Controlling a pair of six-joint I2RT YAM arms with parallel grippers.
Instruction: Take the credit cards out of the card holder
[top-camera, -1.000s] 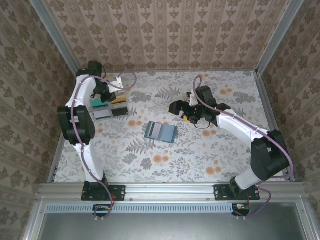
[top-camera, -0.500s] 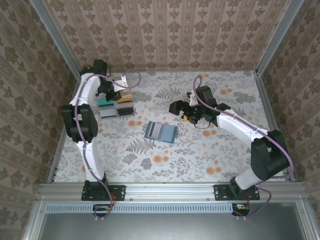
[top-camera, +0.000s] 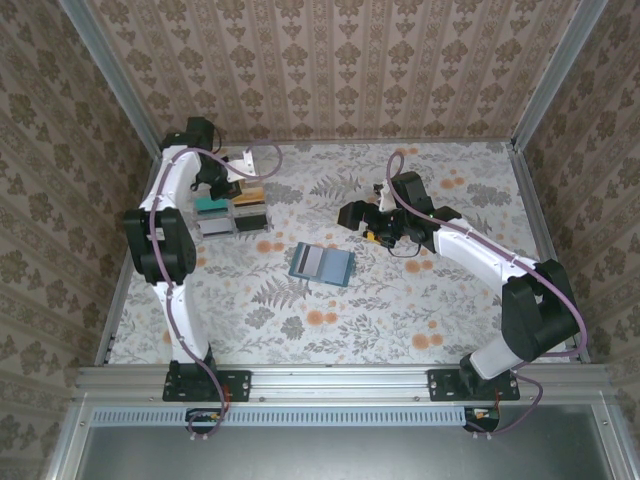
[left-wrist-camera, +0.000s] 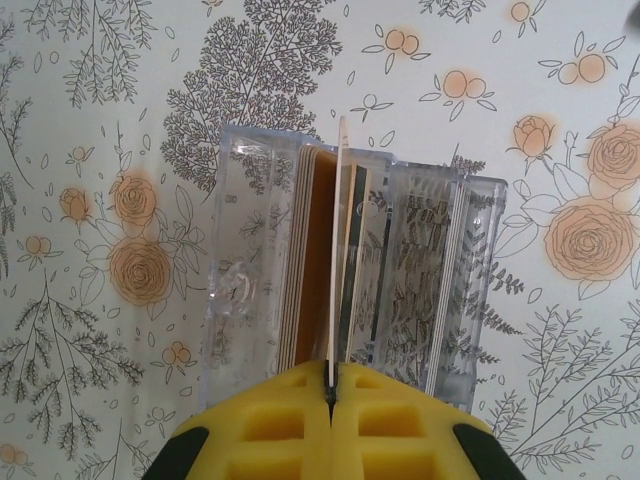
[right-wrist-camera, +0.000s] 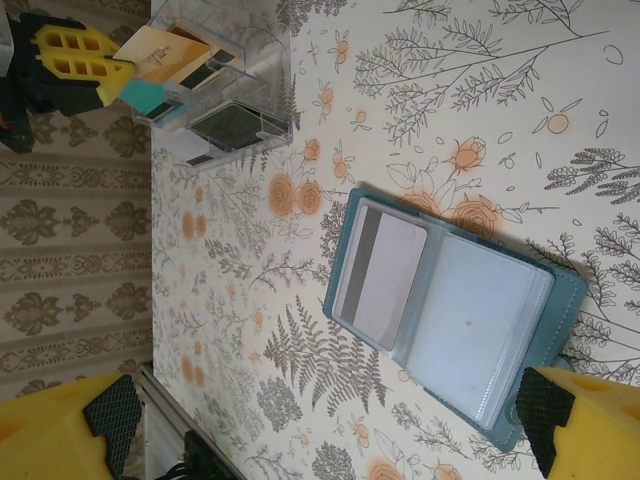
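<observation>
Teal-blue card holder (right-wrist-camera: 450, 310) lies opened flat near the middle of the flowered counter (top-camera: 400, 310), slate-blue inner faces up. From the right wrist I see a grey card (right-wrist-camera: 385, 275) with a dark stripe along one edge tucked in one pocket, while the other pocket shows a clear window over the lining. My right hand (right-wrist-camera: 325, 430) hangs just beyond the holder with its yellow fingers spread as wide as they go and nothing between them, the holder lying in the gap below. Well apart, at the far left of the counter, stands a clear box (top-camera: 232, 212) with several compartments; a teal-green card (right-wrist-camera: 150, 97) sits in it, with more tan cards stacked on edge beside it. My left hand (left-wrist-camera: 330, 385) is pinched fully together on a tan card (left-wrist-camera: 336, 250), which I see edge-on from the left wrist, standing over the box's middle section; I cannot tell whether its lower edge is inside the box. Compared with a second ago, the left arm has swung away from me and a little to the right, so the hand now sits nearer the far wall. Over the last half second it has barely moved. The holder and the right arm are where they were.
</observation>
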